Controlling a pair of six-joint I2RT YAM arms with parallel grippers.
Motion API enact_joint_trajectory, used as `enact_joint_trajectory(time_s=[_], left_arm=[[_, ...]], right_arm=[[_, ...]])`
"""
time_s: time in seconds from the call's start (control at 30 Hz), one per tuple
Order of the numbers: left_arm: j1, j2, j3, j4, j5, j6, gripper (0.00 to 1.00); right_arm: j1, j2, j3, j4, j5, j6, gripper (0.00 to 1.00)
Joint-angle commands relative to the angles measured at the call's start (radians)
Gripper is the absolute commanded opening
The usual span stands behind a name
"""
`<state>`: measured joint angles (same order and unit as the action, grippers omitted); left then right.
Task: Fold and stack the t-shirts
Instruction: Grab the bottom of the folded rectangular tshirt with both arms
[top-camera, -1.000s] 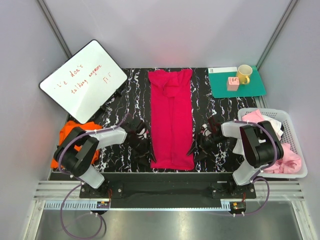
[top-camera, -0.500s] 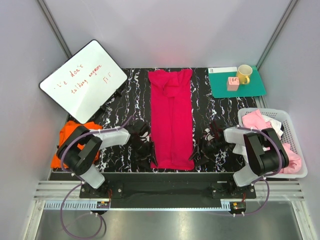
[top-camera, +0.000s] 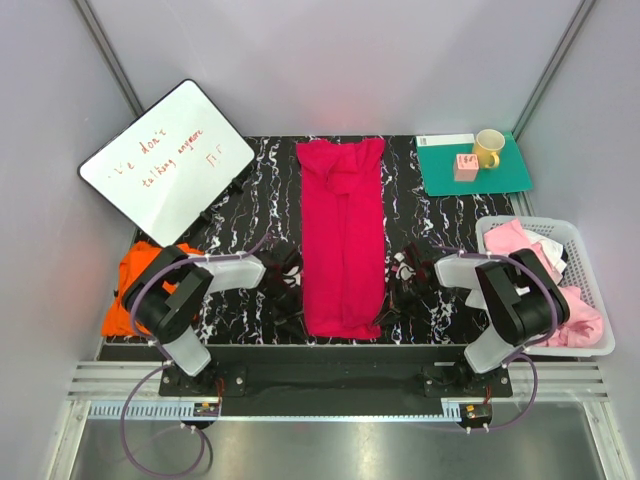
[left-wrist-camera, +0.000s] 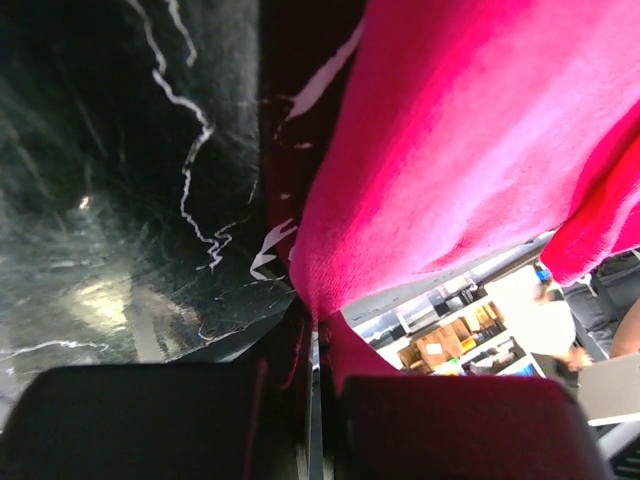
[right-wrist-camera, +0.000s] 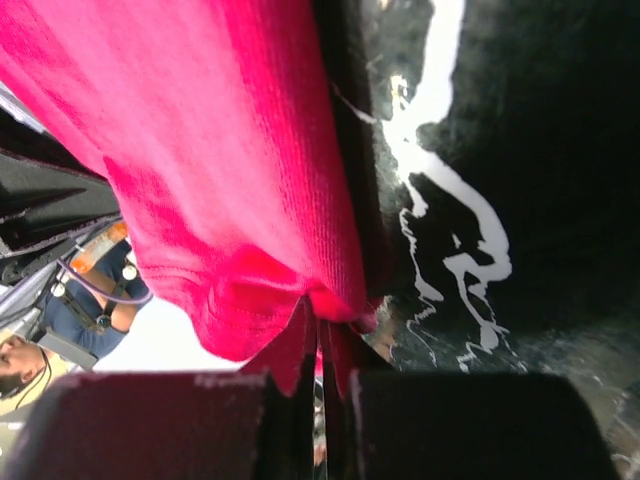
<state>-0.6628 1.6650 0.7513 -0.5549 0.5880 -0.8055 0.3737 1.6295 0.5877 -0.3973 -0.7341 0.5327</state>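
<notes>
A magenta-red shirt (top-camera: 343, 240) lies on a black table (top-camera: 250, 195) veined with white marbling. Left of that shirt are an orange shirt (top-camera: 130, 275) and a white board (top-camera: 165, 160) bearing red handwriting. Right of it are a white basket (top-camera: 588, 248) holding pale pink shirts (top-camera: 582, 322) and a white shirt (top-camera: 548, 250), a green mat (top-camera: 500, 180), a yellow mug (top-camera: 488, 147) and a pink block (top-camera: 465, 167).

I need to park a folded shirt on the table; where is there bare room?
Two bare strips of table: one between the whiteboard and the magenta t-shirt, one between that shirt and the green mat and basket. The near edge is crowded: the left gripper and right gripper are both shut on the shirt's near corners.
</notes>
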Motion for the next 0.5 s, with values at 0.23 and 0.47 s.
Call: enact_joint_trajectory(time_s=[0.23,0.47], left_arm=[[-0.006,-0.186,0.161,-0.204,-0.316,0.060,0.00],[-0.004,-0.160,0.339,-0.304,-0.364,0.118,0.00]], right_arm=[[0.041,-0.168,0.055,-0.460,0.027,0.124,0.00],[0.039,-0.148,0.257,-0.551,0.091,0.076,0.00]])
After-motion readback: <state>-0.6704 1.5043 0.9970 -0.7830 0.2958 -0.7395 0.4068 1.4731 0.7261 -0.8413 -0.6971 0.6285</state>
